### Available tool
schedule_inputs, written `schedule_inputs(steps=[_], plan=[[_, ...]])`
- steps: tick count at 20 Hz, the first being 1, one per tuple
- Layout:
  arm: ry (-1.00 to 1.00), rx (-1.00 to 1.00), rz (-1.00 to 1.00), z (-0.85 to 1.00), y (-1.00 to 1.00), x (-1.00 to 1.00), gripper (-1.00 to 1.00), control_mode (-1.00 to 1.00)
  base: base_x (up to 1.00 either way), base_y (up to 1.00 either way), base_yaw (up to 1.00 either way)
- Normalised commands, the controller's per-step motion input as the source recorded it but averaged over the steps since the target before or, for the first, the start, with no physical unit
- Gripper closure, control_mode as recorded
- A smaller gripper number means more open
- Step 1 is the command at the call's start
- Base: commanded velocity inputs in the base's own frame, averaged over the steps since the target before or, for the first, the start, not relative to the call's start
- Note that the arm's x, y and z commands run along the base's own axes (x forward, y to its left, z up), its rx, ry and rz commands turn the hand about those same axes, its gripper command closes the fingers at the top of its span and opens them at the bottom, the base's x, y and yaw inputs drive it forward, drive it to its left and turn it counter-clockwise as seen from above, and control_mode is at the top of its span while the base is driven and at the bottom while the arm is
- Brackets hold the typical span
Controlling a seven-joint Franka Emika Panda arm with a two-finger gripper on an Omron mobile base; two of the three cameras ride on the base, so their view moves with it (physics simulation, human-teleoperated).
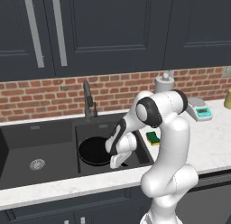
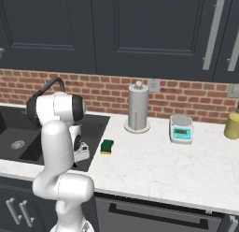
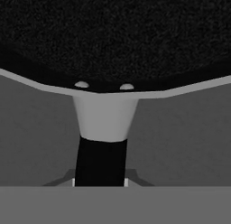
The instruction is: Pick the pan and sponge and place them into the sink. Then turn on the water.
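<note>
The black pan [image 1: 92, 151] lies in the sink's [image 1: 54, 124] smaller right basin. My gripper [image 1: 118, 163] reaches down into that basin at the pan's right side and is shut on the pan's handle. In the hand view the pan [image 3: 115, 38] spreads across the top. Its handle [image 3: 101, 157] runs straight down into my gripper [image 3: 100, 182]. The yellow and green sponge [image 1: 153, 137] lies on the counter just right of the sink, and it also appears in the right base view [image 2: 107, 146]. No water runs from the dark faucet [image 1: 88, 101].
The wider left basin [image 1: 36, 148] holds only its silver drain. On the counter to the right stand a paper towel holder [image 2: 138, 109], a white-and-teal scale [image 2: 181, 129] and a yellow container [image 2: 232, 126]. A brick wall and dark cabinets rise behind.
</note>
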Motion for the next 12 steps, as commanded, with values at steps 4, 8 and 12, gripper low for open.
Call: schedule_inputs(steps=[4,8,12], plan=[[0.03,-0.01,0.00,-0.18,0.00,0.21,1.00,-1.00,0.00,0.00,0.00],[0.00,-0.04,0.00,-0.28,0.00,0.10,1.00,-1.00,0.00,0.00,0.00],[0.00,-0.05,0.00,-0.27,0.00,0.09,1.00,-1.00,0.00,0.00,0.00]])
